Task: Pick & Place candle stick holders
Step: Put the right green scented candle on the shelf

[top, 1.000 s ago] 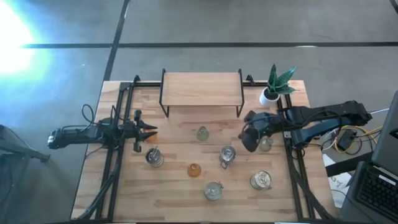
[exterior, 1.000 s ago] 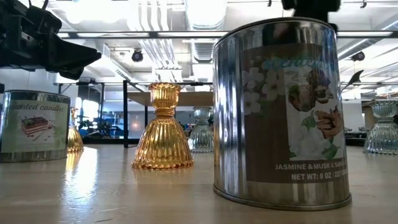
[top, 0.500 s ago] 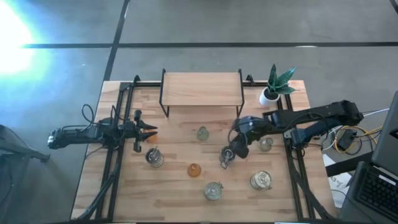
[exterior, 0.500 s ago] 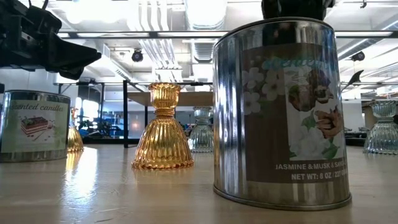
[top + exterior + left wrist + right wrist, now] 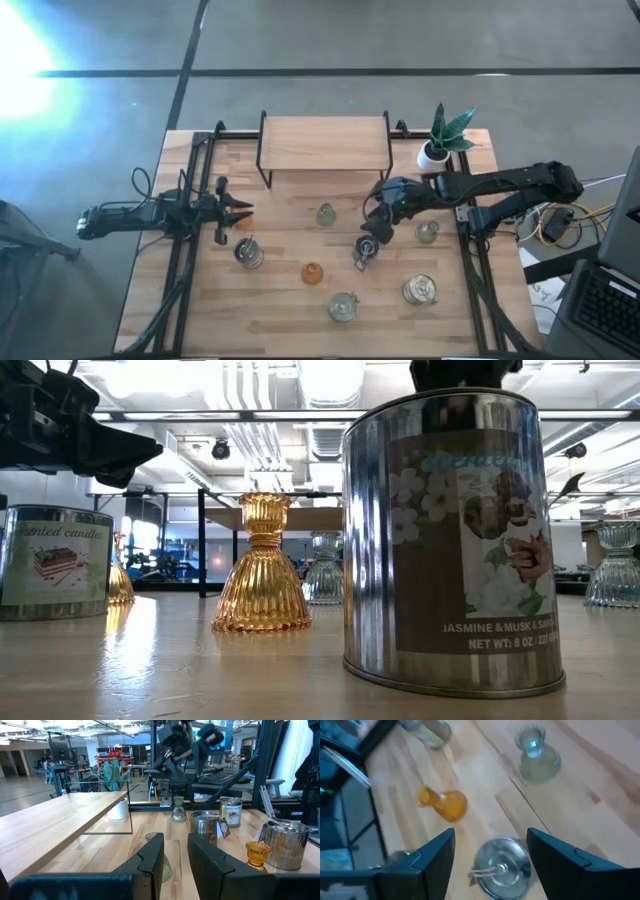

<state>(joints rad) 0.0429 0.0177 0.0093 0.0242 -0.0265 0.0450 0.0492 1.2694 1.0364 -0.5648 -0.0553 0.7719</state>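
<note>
Since a second ago: right gripper [image 5: 372, 232] swung inward from beside the clear holder [image 5: 428, 232] near the right rail toward the table's middle, fingers parting on the way; left arm unmoved.

High view: right gripper poised over a silver tin [image 5: 365, 250], just right of centre. Pale green holder [image 5: 326, 214] close by, toward the shelf [image 5: 324, 143]; orange holder [image 5: 313, 272] a little nearer the front edge, both left of the fingers. Clear holder now behind the wrist, beside the right rail. Left gripper [image 5: 236, 211] parked at the left rail with a speck of orange at its tip.

Low view: big floral tin [image 5: 444, 540] filling the foreground, orange ribbed holder [image 5: 262, 570] upright beyond it, a clear holder [image 5: 326, 568] farther back, another at the right edge [image 5: 616, 564]. All upright, long axis vertical.

Left wrist view: fingers [image 5: 151, 860] nearly pressed together with a narrow gap; whether anything sits between them not discernible. Right arm visible far off above the tins.

Right wrist view: fingers [image 5: 434, 852] spread wide, nothing pinched, straddling the tin's lid [image 5: 502, 865]. Orange holder [image 5: 443, 802] and pale green holder [image 5: 537, 754] ahead of the fingertips, apart from them. Judged: right arm the nearer to both, with a short reach forward still needed.
</note>
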